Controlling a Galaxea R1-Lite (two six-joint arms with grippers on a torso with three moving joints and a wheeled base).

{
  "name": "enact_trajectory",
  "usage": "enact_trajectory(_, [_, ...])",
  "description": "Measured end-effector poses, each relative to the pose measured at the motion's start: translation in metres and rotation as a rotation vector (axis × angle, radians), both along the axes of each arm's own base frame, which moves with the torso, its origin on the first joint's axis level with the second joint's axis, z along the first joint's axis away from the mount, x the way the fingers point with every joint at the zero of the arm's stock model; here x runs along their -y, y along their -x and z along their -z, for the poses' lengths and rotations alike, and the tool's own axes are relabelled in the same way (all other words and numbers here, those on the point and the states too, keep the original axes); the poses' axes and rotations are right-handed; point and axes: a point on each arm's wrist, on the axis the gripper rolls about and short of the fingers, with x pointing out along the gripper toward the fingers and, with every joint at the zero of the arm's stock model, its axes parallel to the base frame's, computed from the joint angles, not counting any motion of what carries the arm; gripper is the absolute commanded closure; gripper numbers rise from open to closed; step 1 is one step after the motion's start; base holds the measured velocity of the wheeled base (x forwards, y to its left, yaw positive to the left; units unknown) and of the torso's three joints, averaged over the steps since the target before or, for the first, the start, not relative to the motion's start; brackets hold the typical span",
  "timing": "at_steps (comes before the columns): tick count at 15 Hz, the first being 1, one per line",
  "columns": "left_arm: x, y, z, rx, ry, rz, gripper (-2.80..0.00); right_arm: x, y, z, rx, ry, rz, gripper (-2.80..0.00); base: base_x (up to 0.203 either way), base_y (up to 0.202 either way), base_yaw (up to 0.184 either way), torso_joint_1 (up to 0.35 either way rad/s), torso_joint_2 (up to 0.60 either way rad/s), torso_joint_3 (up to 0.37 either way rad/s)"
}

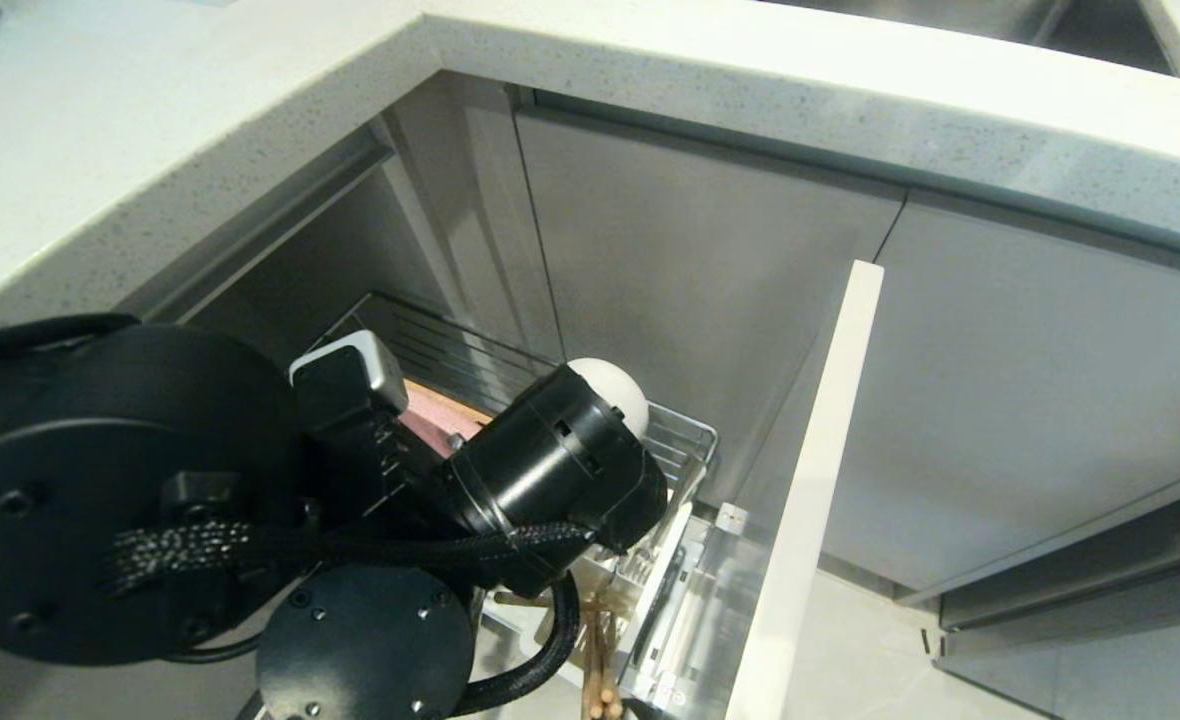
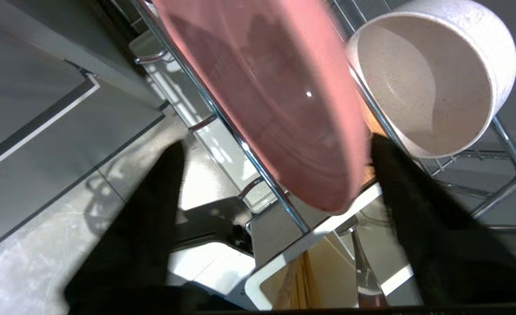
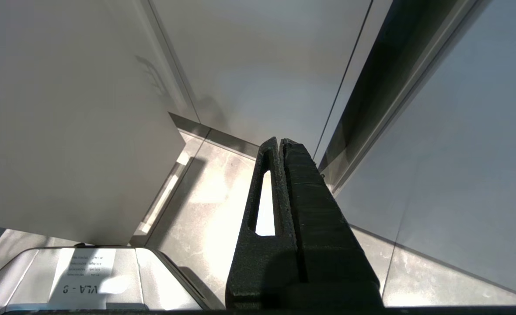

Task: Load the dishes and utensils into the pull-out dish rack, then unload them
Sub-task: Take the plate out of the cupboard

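I have the left gripper [image 2: 275,151] down in the pull-out dish rack [image 1: 685,440], which in the head view sits at about 6 o'clock under the corner of the countertop [image 1: 200,150], mostly hidden behind my left arm. In the left wrist view the jaws stand apart, one finger on each side of the pink plate [image 2: 266,96], released and not yet clamped; the right-hand fingertip appears to be just at the plate's rim, but I cannot confirm contact. The plate stands on edge between the chrome prongs. At its 3 o'clock the cream-white bowl [image 2: 433,83] rests on its side against the wire, near the plate. Below, at 6 o'clock, the white cutlery tub [image 2: 284,280] holds the chopsticks [image 2: 299,284], and a shiny handle beside them is probably the spoon [image 2: 365,280]. I judge this as the start of lifting the plate out. Hazards: closing off-centre could tip the plate against the bowl; a shallow bite on a smooth rim could slip; lifting at an angle could snag the prongs. The right gripper [image 3: 280,142] is parked low beside the cabinet front [image 3: 65,122], fingers pressed together and empty.
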Motion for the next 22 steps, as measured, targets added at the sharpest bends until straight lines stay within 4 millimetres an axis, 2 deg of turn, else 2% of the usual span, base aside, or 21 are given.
enact_trajectory(7, [0.002, 0.000, -0.001, 0.006, 0.008, 0.001, 0.00, 0.000, 0.000, 0.000, -0.001, 0.000, 0.000, 0.00, 0.000, 0.000, 0.000, 0.000, 0.00, 0.000])
enact_trajectory(14, [0.005, 0.000, -0.013, 0.019, 0.022, 0.021, 0.00, 0.000, 0.000, 0.000, 0.000, 0.000, 0.000, 0.00, 0.000, 0.000, 0.000, 0.000, 0.00, 0.000])
enact_trajectory(18, [0.016, 0.006, -0.041, 0.061, 0.063, 0.085, 0.00, 0.000, 0.000, 0.000, 0.000, 0.000, 0.000, 0.00, 0.000, 0.000, 0.000, 0.000, 0.00, 0.000])
enact_trajectory(22, [0.029, 0.023, -0.076, 0.110, 0.095, 0.200, 0.00, 0.000, 0.000, 0.000, 0.000, 0.000, 0.000, 0.00, 0.000, 0.000, 0.000, 0.000, 0.00, 0.000])
